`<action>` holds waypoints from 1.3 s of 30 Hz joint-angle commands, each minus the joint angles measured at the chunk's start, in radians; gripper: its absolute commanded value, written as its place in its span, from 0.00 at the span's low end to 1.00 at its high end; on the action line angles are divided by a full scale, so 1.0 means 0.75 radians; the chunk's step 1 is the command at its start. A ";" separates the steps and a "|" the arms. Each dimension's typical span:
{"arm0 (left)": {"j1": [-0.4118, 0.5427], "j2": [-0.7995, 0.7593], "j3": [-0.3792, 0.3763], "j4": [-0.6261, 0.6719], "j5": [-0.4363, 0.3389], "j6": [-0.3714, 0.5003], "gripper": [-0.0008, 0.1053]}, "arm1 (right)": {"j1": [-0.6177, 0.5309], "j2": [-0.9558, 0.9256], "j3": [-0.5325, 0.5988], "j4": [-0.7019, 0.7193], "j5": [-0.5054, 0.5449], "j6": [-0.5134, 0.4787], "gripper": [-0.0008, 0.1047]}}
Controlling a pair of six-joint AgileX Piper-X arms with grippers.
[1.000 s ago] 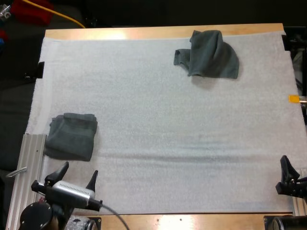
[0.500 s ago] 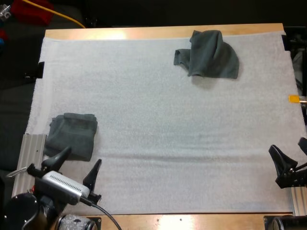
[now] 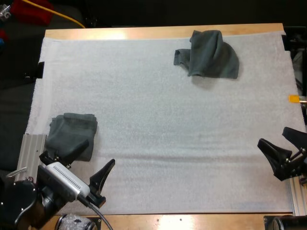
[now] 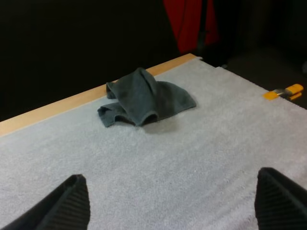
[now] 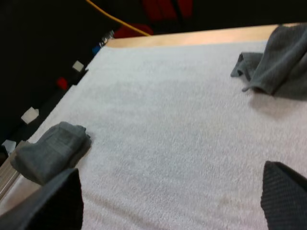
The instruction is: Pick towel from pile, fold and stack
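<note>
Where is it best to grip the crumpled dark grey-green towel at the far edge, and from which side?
Probably the raised fold of the crumpled dark grey-green towel, coming from above: this ridge stands up off the white mat, so it can be pinched from both of its sides.

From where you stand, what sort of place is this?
Probably a robot test bench, not a home: a wooden table under a white mat, my left gripper and right gripper open at its near side, plus a crumpled towel and a folded towel.

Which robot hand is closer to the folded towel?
Left. The left gripper is high up, but on the same side as the folded towel; the right gripper is far across the mat.
</note>
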 commanded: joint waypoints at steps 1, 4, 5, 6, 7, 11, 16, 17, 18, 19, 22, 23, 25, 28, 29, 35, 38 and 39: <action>-0.005 0.018 -0.020 -0.024 -0.005 -0.016 0.66 | -0.005 0.025 -0.011 -0.008 -0.019 -0.010 0.71; -0.005 0.058 -0.034 -0.024 -0.006 -0.016 0.66 | -0.002 0.075 -0.011 -0.015 -0.010 -0.010 0.71; -0.005 0.074 -0.035 -0.024 -0.003 -0.016 0.66 | 0.000 0.097 -0.011 -0.028 -0.008 -0.005 0.71; -0.005 0.086 -0.034 -0.024 -0.002 -0.016 0.66 | 0.000 0.106 -0.011 -0.039 -0.008 -0.003 0.71; -0.005 0.100 -0.034 -0.024 -0.002 -0.016 0.66 | 0.000 0.129 -0.011 -0.059 -0.008 0.004 0.71; -0.005 0.146 -0.034 -0.024 -0.002 -0.016 0.66 | 0.000 0.210 -0.011 -0.154 0.018 0.050 0.71; -0.005 0.162 -0.034 -0.049 -0.002 -0.016 0.66 | 0.000 0.319 -0.011 -0.280 0.023 0.117 0.71; -0.005 0.162 -0.034 -0.064 -0.002 -0.016 0.66 | 0.000 0.349 -0.011 -0.313 0.026 0.137 0.71; -0.005 0.162 -0.034 -0.074 -0.002 -0.016 0.66 | 0.000 0.365 -0.011 -0.325 0.031 0.150 0.71; -0.005 0.162 -0.034 -0.087 -0.002 -0.016 0.66 | 0.000 0.395 -0.011 -0.355 0.044 0.172 0.71; -0.005 0.162 -0.034 -0.097 -0.002 -0.016 0.66 | 0.000 0.462 -0.011 -0.421 0.064 0.222 0.71; -0.005 0.162 -0.034 -0.097 -0.002 -0.016 0.66 | 0.000 0.495 -0.011 -0.448 0.071 0.245 0.71; -0.005 0.162 -0.034 -0.097 -0.002 -0.016 0.66 | 0.000 0.544 -0.011 -0.487 0.072 0.270 0.71; -0.005 0.162 -0.034 -0.097 -0.014 -0.016 0.66 | 0.000 0.622 -0.011 -0.545 0.072 0.322 0.71; -0.005 0.162 -0.034 -0.097 -0.014 -0.016 0.66 | 0.000 0.649 -0.011 -0.573 0.072 0.332 0.71; -0.005 0.162 -0.034 -0.097 -0.014 -0.016 0.66 | 0.015 0.782 -0.011 -0.707 0.102 0.417 0.71; -0.005 0.162 -0.034 -0.097 -0.014 -0.016 0.66 | 0.058 0.846 -0.011 -0.754 0.122 0.421 0.71; -0.005 0.162 -0.034 -0.097 -0.014 -0.016 0.66 | 0.075 0.860 -0.011 -0.767 0.139 0.427 0.71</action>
